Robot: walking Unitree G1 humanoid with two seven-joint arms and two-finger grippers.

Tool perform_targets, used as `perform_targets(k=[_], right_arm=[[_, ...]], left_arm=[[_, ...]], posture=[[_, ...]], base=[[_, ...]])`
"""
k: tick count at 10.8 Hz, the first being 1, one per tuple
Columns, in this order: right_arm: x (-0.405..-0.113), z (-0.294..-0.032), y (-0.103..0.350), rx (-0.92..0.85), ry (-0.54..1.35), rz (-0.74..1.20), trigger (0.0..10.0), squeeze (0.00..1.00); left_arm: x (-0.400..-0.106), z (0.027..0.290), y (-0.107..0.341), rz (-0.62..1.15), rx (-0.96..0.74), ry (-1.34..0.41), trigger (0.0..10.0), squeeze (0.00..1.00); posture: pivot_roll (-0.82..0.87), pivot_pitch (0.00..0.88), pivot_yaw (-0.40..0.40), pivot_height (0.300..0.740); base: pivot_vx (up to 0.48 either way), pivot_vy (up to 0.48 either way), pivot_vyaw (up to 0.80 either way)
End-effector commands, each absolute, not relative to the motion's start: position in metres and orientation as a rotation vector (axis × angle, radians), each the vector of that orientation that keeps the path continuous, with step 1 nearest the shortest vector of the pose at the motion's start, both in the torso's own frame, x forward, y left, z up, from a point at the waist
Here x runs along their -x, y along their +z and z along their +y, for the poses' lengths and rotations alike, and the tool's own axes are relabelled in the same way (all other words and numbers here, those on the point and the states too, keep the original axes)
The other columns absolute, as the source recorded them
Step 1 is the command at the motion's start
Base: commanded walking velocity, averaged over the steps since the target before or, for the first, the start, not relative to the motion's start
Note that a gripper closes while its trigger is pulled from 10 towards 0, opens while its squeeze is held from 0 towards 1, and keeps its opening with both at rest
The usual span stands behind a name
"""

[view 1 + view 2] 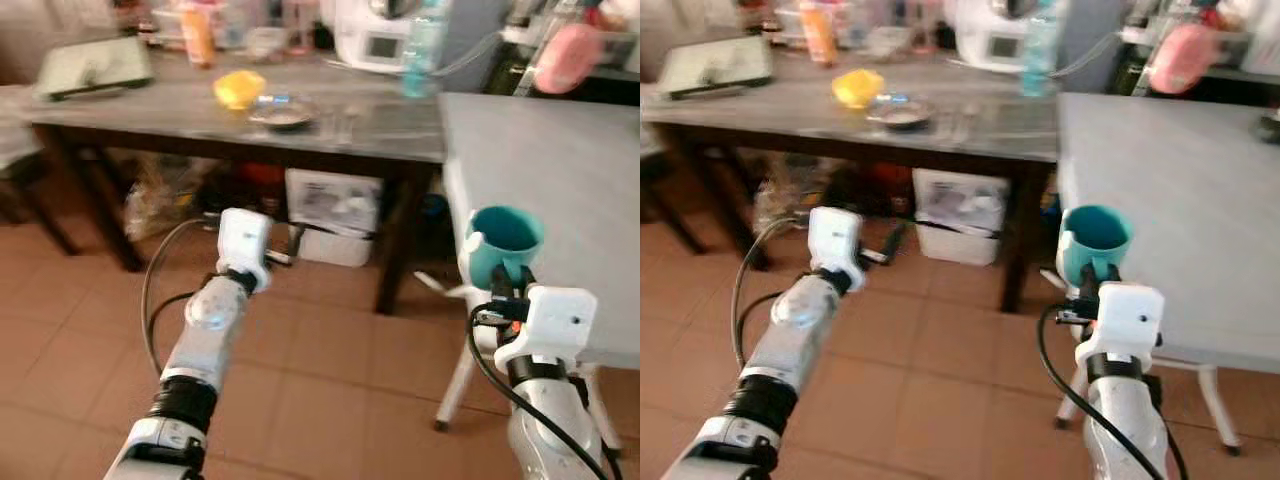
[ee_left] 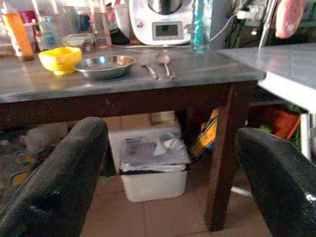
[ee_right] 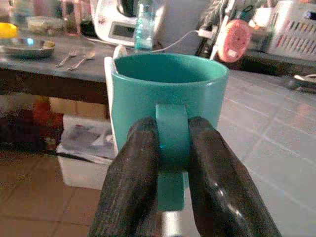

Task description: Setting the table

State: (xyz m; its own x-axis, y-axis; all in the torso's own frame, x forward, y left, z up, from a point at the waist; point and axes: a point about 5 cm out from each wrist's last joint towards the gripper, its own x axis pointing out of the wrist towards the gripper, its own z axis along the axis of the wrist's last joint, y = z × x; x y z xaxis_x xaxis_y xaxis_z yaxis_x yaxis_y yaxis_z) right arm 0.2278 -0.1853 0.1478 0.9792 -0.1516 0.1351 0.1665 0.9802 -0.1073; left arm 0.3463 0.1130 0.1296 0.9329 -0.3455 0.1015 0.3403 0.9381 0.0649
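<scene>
My right gripper [image 3: 170, 148] is shut on the handle of a teal mug [image 3: 168, 94], held upright at the near left corner of the grey table [image 1: 560, 180]; the mug [image 1: 503, 240] hangs over that table's edge. On the dark wooden table [image 1: 200, 110] behind lie a yellow bowl [image 1: 239, 88], a metal plate [image 1: 283, 115], and a fork and spoon [image 2: 159, 66]. My left gripper [image 2: 173, 177] is open, held a little above table height and facing that dark table, with nothing between its fingers.
A white bin [image 1: 335, 215] stands under the dark table among bags and clutter. A white appliance [image 1: 375, 40], a blue-green bottle [image 1: 422, 50], an orange bottle [image 1: 198, 35] and a tray [image 1: 92, 68] crowd the back. A pink object [image 1: 565, 55] hangs at the far right. Tiled floor [image 1: 330, 380] lies between.
</scene>
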Motion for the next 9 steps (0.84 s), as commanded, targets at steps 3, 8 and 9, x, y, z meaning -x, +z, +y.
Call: perform_targets(k=[3, 8, 9], right_arm=[[-0.225, -0.194, 0.152, 0.137, -0.196, -0.146, 10.0, 0.00], [-0.224, -0.196, 0.151, 0.146, -0.210, -0.144, 10.0, 0.00], [-0.225, -0.196, 0.151, 0.146, -0.211, -0.144, 10.0, 0.00]], left_arm=[[-0.348, 0.099, 0.131, -0.117, -0.047, -0.393, 10.0, 0.00], [-0.345, 0.089, 0.138, -0.167, -0.009, -0.484, 10.0, 0.00], [-0.345, 0.089, 0.138, -0.169, -0.007, -0.490, 10.0, 0.00]], posture=[[-0.02, 0.066, 0.014, 0.740], [-0.02, 0.056, 0.016, 0.740], [-0.02, 0.056, 0.016, 0.740]], base=[[0.000, 0.480, 0.00], [0.000, 0.096, 0.00], [0.000, 0.000, 0.00]])
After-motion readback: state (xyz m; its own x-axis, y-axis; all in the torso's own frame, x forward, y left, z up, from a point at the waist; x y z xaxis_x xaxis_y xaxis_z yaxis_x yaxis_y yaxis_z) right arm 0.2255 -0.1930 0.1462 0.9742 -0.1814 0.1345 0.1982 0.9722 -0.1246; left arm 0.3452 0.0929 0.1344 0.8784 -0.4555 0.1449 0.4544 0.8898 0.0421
